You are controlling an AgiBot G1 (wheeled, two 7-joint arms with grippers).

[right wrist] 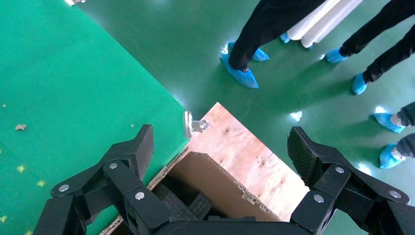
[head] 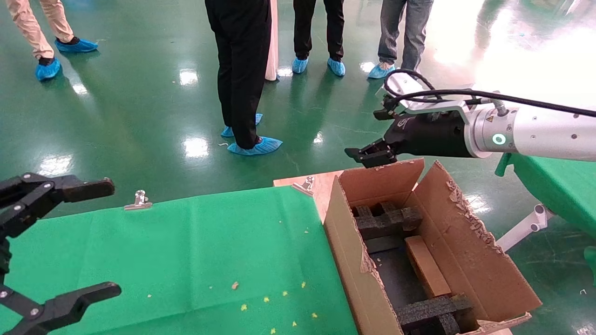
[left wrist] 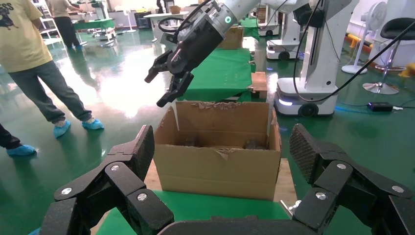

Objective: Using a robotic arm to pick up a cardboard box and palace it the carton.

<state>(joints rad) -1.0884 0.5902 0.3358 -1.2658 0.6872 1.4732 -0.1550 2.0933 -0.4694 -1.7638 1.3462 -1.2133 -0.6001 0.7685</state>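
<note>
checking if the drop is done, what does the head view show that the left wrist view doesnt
Only the head view shows the cardboard box in the carton, on its floor between black foam inserts. Only the left wrist view shows the carton's outer front wall and a white robot base behind it. Both show the right gripper, open and empty, above the carton's far edge, and the left gripper open, parked over the green cloth.

Head view looks down; 3 views share carton (head: 419,242).
</note>
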